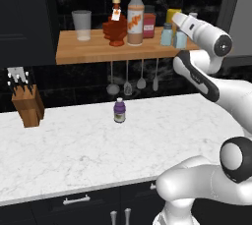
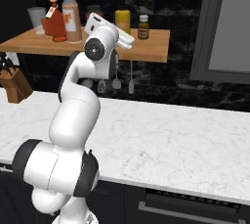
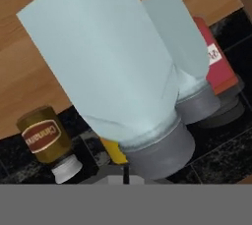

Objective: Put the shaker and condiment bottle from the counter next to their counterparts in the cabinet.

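Note:
The pale blue shaker stands at the right end of the wooden cabinet shelf, right beside its counterpart shaker. My gripper sits at its grey cap and looks shut beside it. The hand view is rolled over, with the shaker huge and close and the second shaker just behind it; my fingertips are hidden. The red-brown condiment bottle stands on the shelf, touching the tall orange-labelled bottle. Below lies the white marble counter.
A small purple bottle and a knife block stand on the counter. The shelf also holds a glass, a red jar, a yellow bottle and a small brown bottle. Utensils hang beneath it.

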